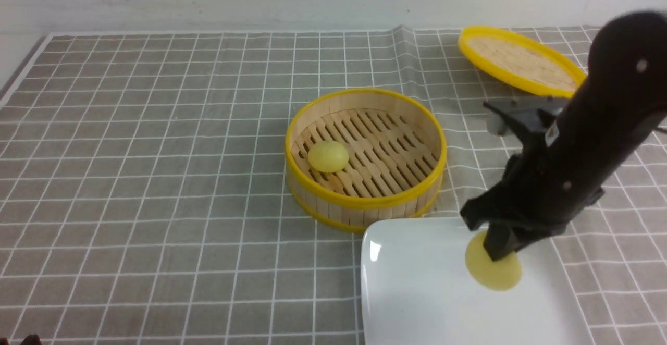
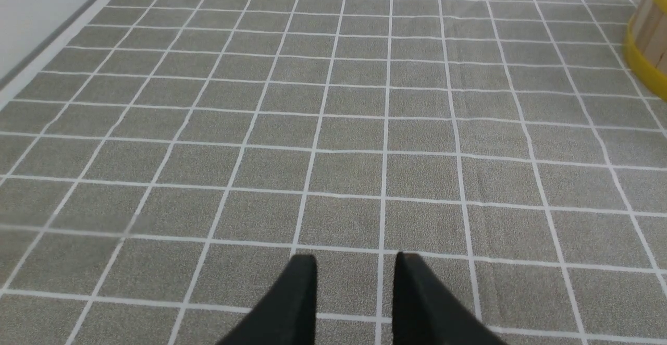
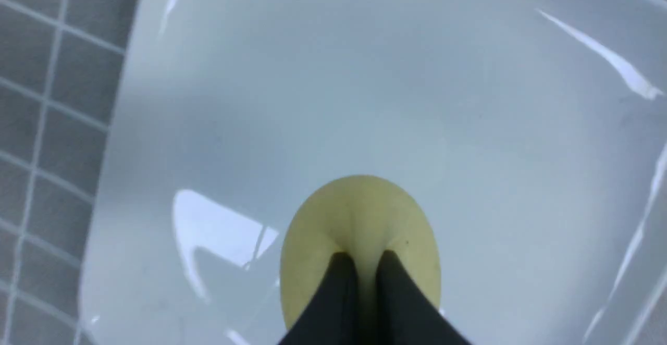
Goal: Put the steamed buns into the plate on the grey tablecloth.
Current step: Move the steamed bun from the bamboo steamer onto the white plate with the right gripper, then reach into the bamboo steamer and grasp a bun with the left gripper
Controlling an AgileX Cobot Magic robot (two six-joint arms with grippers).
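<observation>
One steamed bun [image 1: 501, 274] was pinched in the right gripper [image 3: 363, 257] over the near-right plate [image 1: 411, 287], unreleased; a second bun [image 1: 328, 156] was yet to be fetched from the steamer basket [image 1: 365, 201]; the left gripper [image 2: 355, 262] was parted, empty.

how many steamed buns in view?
2. One bun lies in the bamboo steamer; the second bun is at the white plate, pinched by the right gripper. No others visible.
</observation>
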